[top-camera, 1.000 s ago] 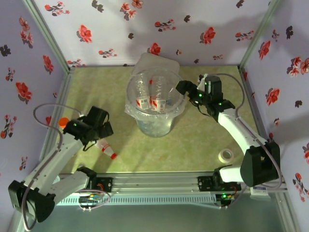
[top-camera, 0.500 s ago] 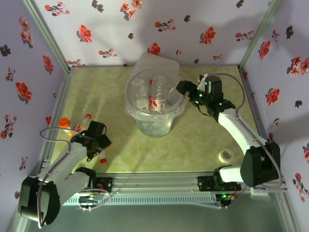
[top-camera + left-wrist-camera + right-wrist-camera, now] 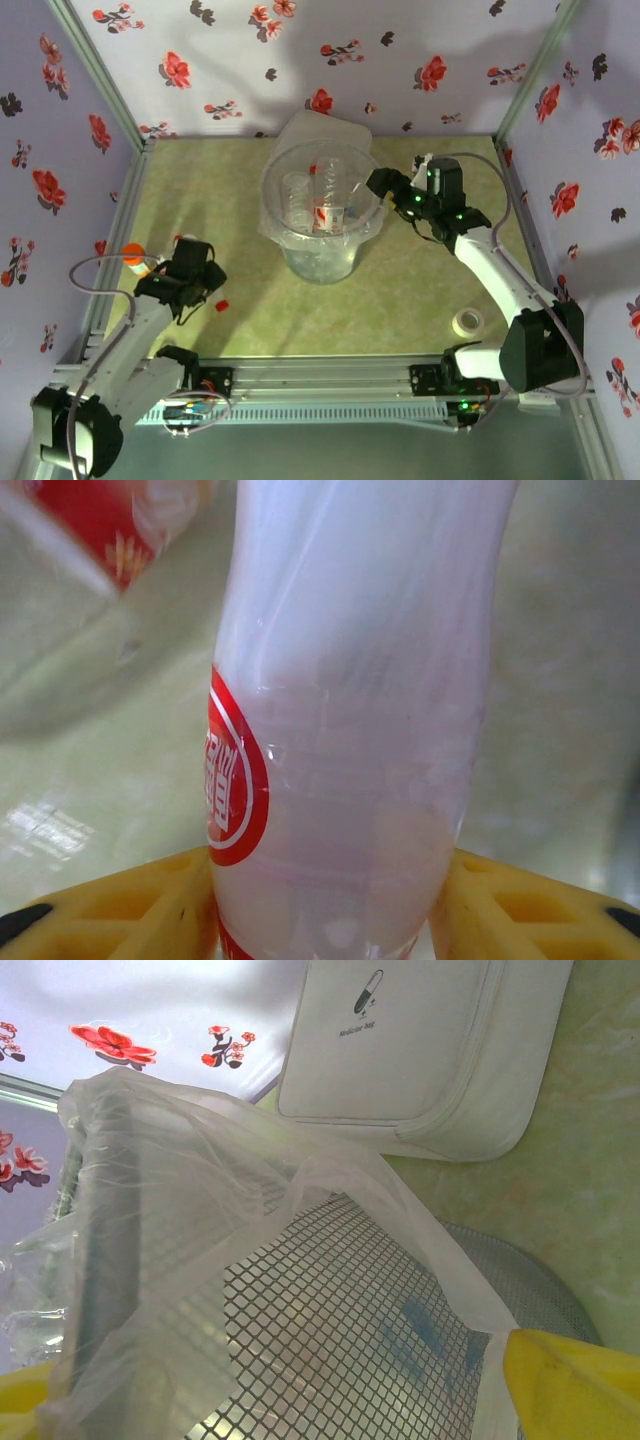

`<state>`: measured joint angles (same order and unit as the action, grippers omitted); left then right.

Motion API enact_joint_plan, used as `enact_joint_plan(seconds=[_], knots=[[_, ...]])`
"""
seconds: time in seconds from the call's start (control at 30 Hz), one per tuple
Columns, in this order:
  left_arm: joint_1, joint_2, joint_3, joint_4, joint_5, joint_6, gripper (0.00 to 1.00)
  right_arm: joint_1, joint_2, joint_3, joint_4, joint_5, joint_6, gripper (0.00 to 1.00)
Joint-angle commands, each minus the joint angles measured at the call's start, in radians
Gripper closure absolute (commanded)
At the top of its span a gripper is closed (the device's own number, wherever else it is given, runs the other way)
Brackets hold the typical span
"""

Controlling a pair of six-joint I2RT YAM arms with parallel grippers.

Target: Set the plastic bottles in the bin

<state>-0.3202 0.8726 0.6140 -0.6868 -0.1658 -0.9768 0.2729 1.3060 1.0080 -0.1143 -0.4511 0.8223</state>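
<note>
I am holding one bottle [image 3: 350, 730] between the yellow fingers [image 3: 120, 905] of my left gripper [image 3: 190, 272]. Both pads are bearing on its clear sides near the red-and-white label, so the jaws are standing part-closed on it; how firm the grip is, I cannot tell. The bottle is sitting by the table's left edge, resting on the surface or just above it. Its long axis is running straight out from the wrist, square to the line between the fingers. The red cap [image 3: 221, 303] showing just past the gripper in the top view is, I judge, its far end. A second bottle [image 3: 115, 525] is lying close by, up and left in the wrist view. The bin [image 3: 266, 200] is standing well apart, ahead and to the right of the left gripper. My right gripper [image 3: 378, 184] is hanging at the bin's right rim, jaws standing wide open astride the bag [image 3: 330, 1190] folded over it, gripping nothing. The left arm is therefore carrying the load. The coming move is calling for a lift, then a swing rightward over the bin's near rim.
</note>
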Motion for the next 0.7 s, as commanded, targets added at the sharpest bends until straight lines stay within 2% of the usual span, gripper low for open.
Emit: enact_joint_plan(seconds=[0.0, 0.17, 0.3, 0.43, 0.53, 0.67], knots=[[0.005, -0.024, 0.118, -0.035, 0.009, 0.043, 0.46, -0.007, -0.014, -0.001, -0.027, 0.008, -0.003, 0.1], [-0.017, 0.009, 0.301, -0.017, 0.017, 0.122, 0.46, -0.006, -0.021, -0.009, -0.024, 0.009, 0.005, 0.1], [-0.034, 0.058, 0.447, 0.033, 0.028, 0.245, 0.46, -0.011, -0.042, 0.009, -0.06, 0.025, -0.018, 0.1], [-0.034, 0.151, 0.622, 0.098, 0.125, 0.433, 0.46, -0.02, -0.064, 0.04, -0.105, 0.037, -0.043, 0.1], [-0.034, 0.25, 0.778, 0.088, 0.225, 0.559, 0.46, -0.026, -0.086, 0.049, -0.126, 0.045, -0.05, 0.1], [-0.036, 0.39, 0.969, 0.046, 0.304, 0.663, 0.47, -0.029, -0.11, 0.041, -0.141, 0.054, -0.052, 0.1]])
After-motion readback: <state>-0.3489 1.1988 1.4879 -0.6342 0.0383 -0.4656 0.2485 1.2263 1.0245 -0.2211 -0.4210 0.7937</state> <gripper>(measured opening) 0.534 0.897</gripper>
